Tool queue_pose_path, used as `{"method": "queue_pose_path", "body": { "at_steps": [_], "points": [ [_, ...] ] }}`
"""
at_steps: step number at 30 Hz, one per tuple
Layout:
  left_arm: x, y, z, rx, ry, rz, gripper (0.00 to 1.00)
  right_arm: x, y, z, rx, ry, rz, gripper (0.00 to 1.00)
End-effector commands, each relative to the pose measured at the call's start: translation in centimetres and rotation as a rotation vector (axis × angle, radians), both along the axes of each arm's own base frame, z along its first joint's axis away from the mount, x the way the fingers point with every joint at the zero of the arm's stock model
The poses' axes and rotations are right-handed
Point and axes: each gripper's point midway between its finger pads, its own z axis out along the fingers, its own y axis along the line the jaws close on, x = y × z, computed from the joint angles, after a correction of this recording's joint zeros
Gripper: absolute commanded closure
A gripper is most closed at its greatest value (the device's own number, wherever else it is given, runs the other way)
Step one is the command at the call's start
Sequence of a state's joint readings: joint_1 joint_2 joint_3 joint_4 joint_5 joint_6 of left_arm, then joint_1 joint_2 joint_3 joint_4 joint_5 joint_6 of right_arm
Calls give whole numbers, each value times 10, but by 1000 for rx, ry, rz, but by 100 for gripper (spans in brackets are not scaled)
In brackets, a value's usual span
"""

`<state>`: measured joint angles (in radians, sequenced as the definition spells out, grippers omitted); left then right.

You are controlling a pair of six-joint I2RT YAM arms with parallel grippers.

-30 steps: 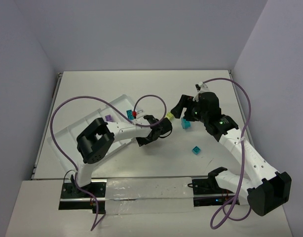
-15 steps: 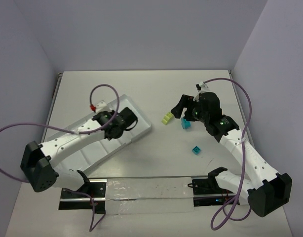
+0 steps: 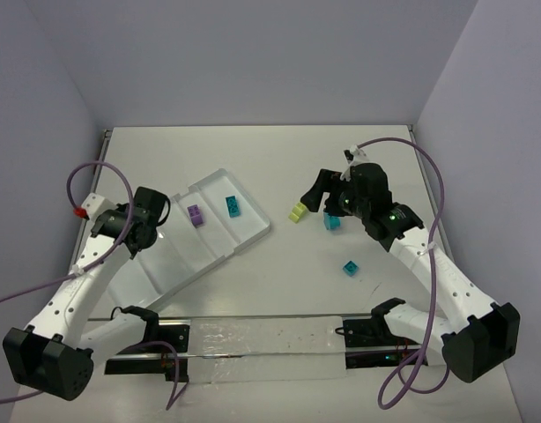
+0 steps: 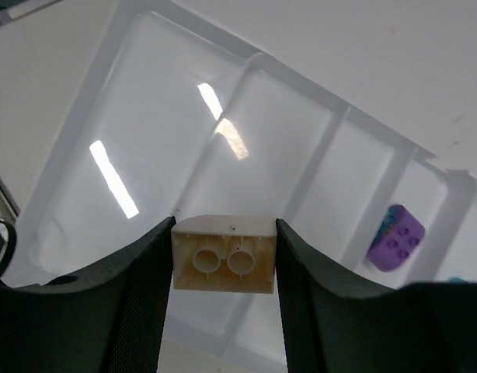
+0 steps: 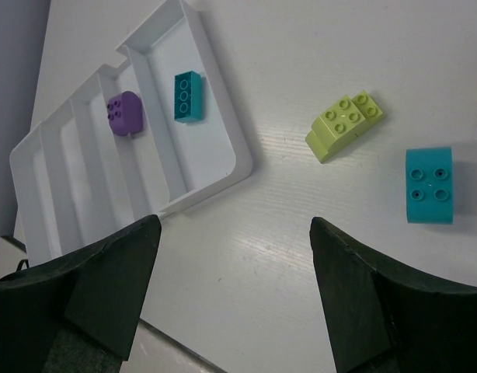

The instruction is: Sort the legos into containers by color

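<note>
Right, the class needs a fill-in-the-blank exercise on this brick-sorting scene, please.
The left gripper is ____ on the beige brick. The tray holds ____ bricks: the purple brick and a teal brick. The lime-green brick lies on the ____, outside the tray. The right gripper is ____, holding nothing.
Missing words: shut; two; table; open.

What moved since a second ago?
The left gripper, shut on a beige brick, swung left from beside the lime brick to over the left end of the tray. The right gripper, loose teal bricks, and the tray's purple brick and teal brick stayed put.
</note>
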<state>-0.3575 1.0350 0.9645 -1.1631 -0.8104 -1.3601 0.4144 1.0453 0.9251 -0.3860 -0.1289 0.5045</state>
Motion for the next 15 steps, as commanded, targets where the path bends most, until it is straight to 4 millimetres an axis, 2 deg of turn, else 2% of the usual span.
{"method": "queue_pose_path", "body": {
  "at_steps": [1,7,11,15],
  "points": [
    [-4,17,-5,21,34,-31,78,6,7,24,20,-55,7,15],
    [9,20,-9,-17,40,-76,78,4,4,23,36,-63,-15,15],
    [23,6,-22,-65,63,-159,78,3,1,17,23,-58,-26,15],
    [36,-4,-44,-95,113,-204,75,4,-1,12,3,-57,-28,15]
  ]
}}
